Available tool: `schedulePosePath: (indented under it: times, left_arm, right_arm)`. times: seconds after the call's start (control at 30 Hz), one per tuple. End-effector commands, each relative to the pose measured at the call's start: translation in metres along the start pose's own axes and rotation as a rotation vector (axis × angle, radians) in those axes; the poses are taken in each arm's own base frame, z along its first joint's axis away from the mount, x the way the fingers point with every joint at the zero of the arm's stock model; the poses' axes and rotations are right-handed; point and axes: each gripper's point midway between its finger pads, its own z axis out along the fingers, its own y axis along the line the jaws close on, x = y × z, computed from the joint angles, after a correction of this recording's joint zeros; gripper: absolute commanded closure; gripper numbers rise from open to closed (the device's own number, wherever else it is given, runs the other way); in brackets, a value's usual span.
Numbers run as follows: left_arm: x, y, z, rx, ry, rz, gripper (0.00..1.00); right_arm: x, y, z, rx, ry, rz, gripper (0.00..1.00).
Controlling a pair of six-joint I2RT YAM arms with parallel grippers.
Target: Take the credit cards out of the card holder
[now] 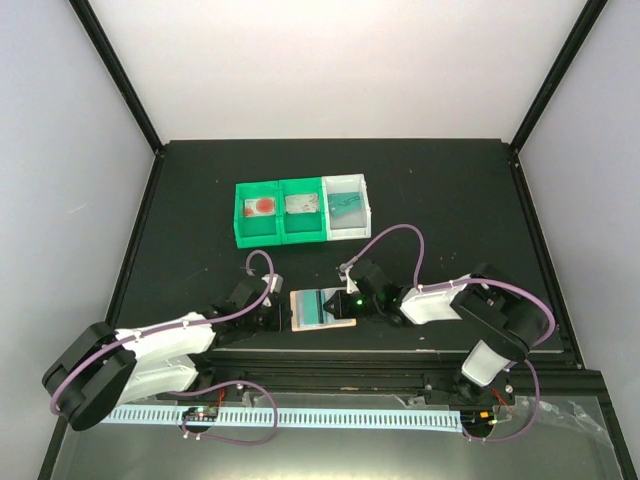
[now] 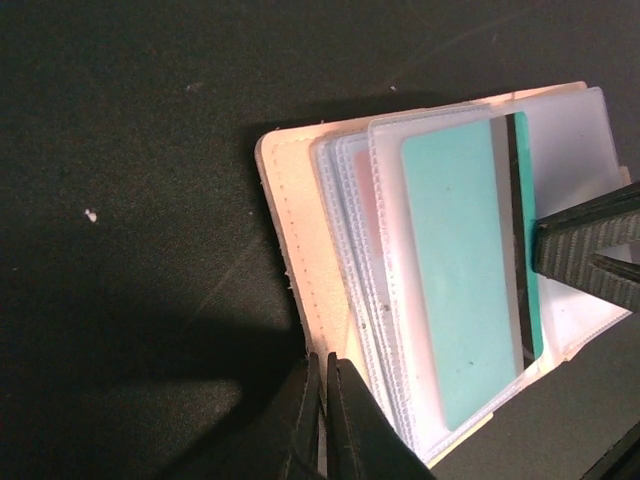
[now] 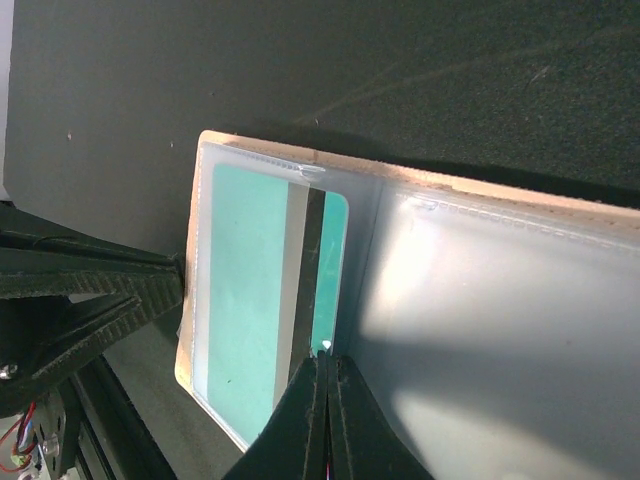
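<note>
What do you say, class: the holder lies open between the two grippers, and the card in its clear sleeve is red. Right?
One slip: the card is teal, not red, as the left wrist view shows. The holder does lie open between the left gripper and right gripper.

At the left pincer [image 2: 322,370] tip, the card holder [image 2: 292,240] shows a matt tan, leather-like cover with stitched edges. Its clear sleeves [image 3: 490,300], beyond the right pincer [image 3: 328,365], are glossy, hazy plastic. The credit card [image 2: 460,280] inside looks like smooth teal plastic. The worktop [image 2: 130,120] is matt black and faintly scuffed. The pincer fingers [image 2: 590,245] are ribbed matt black.
</note>
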Motion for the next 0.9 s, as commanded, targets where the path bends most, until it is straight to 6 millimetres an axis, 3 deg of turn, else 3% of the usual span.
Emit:
schedulePosePath:
  times: [0.0,0.2,0.33,0.8,0.87]
  left_arm:
    - [-0.017,-0.019,-0.009,0.042,-0.036,0.021,0.93]
    - [-0.036,-0.055,-0.02,0.166,-0.073,0.059,0.9]
    - [-0.045,-0.07,-0.016,0.208,-0.07,0.091,0.89]
    - [-0.03,-0.048,0.015,0.134,0.009,0.073,0.93]
    - [-0.029,-0.047,0.016,0.128,0.013,0.07,0.93]
  right_arm:
    - [-0.002,0.0,-0.003,-0.008,-0.007,-0.01,0.99]
    - [-0.003,0.005,-0.005,-0.031,-0.009,-0.012,0.99]
    - [-0.003,0.005,-0.006,-0.033,-0.011,-0.008,0.99]
    - [0.001,-0.002,-0.011,-0.033,-0.01,-0.005,0.99]
    - [0.001,-0.001,-0.009,-0.051,-0.002,0.005,0.93]
